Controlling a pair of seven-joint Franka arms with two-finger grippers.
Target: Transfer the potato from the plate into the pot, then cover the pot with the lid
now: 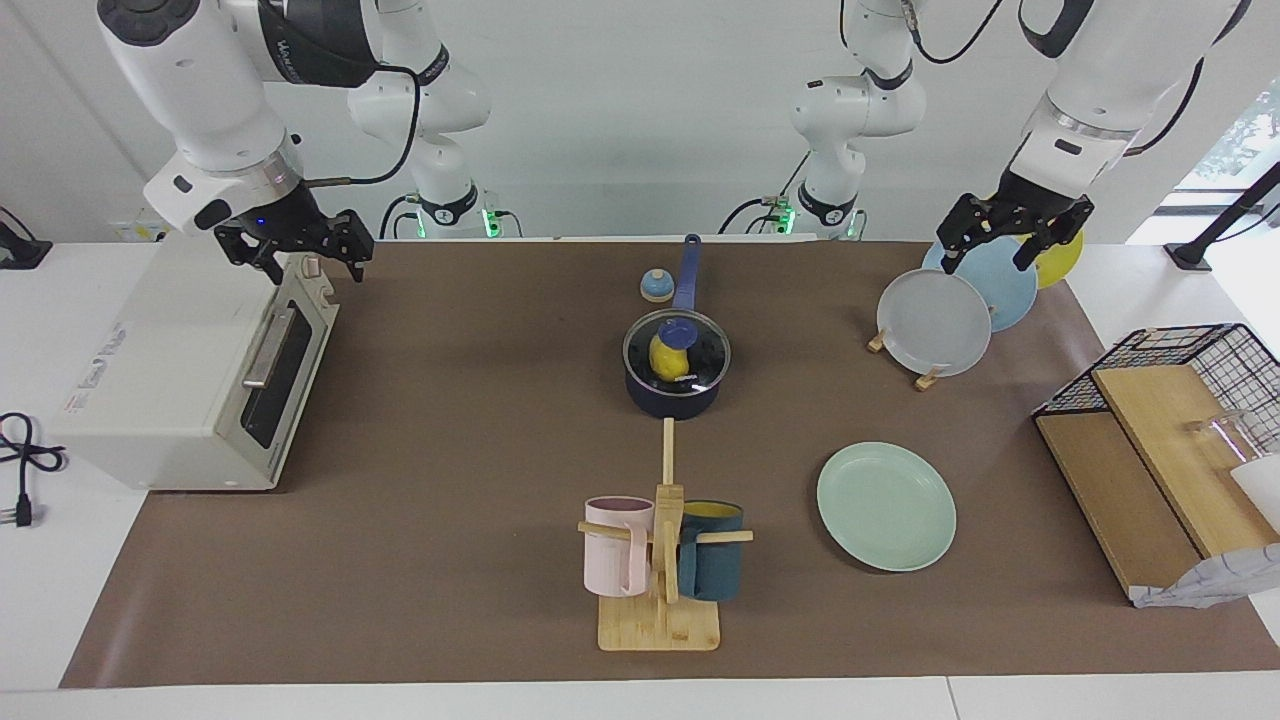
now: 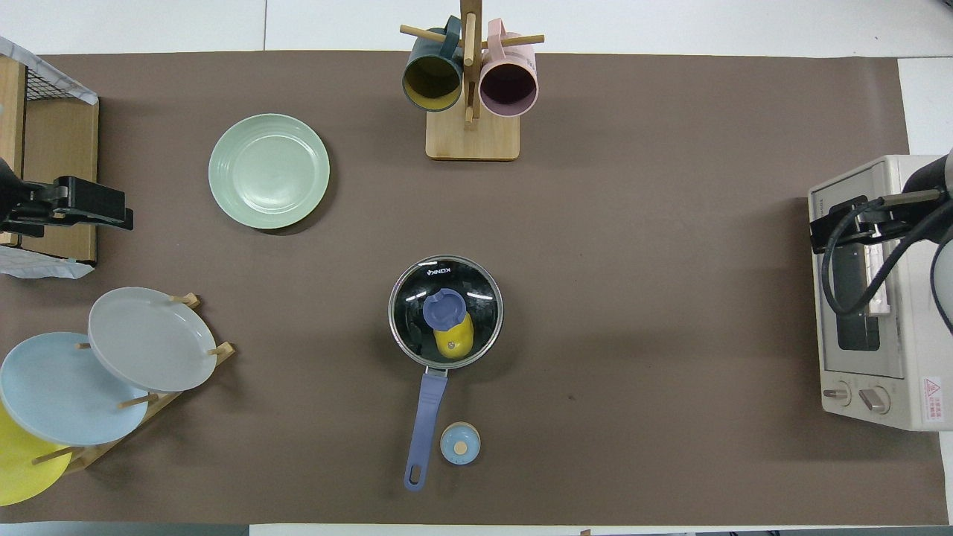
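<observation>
A: Since the lid point(image 1: 677, 348) sits flat on the pot point(image 1: 672, 398), where is the potato point(image 1: 667, 356)?

B: It is inside the pot. You can see its yellow through the glass, under the blue knob. The pot stands in the middle of the brown mat point(image 1: 450, 420), well away from both grippers, about halfway between them. Its long handle points toward the robots.

A: Where is the left gripper point(image 1: 1012, 236)?

B: It hangs up in the air near the rack of plates point(image 1: 935, 322). Its fingers are spread apart and it holds nothing. The green plate point(image 1: 886, 506) lies flat on the mat, well apart from that gripper, and it is bare.

A: And the right gripper point(image 1: 298, 243)?

B: It hangs over the top front edge of the toaster oven point(image 1: 190, 380). Its fingers are spread apart too, and nothing is between them. Both arms are at their own ends of the table.

A: What else is there?

B: A small blue bell point(image 1: 656, 286) sits just beside the pot's handle. A wooden mug stand point(image 1: 660, 590) holds a pink mug point(image 1: 617, 545) and a dark blue mug point(image 1: 711, 550). The stand is farther from the robots than the pot. A wire basket point(image 1: 1190, 375) sits at the left arm's end of the table, near the left gripper.
</observation>
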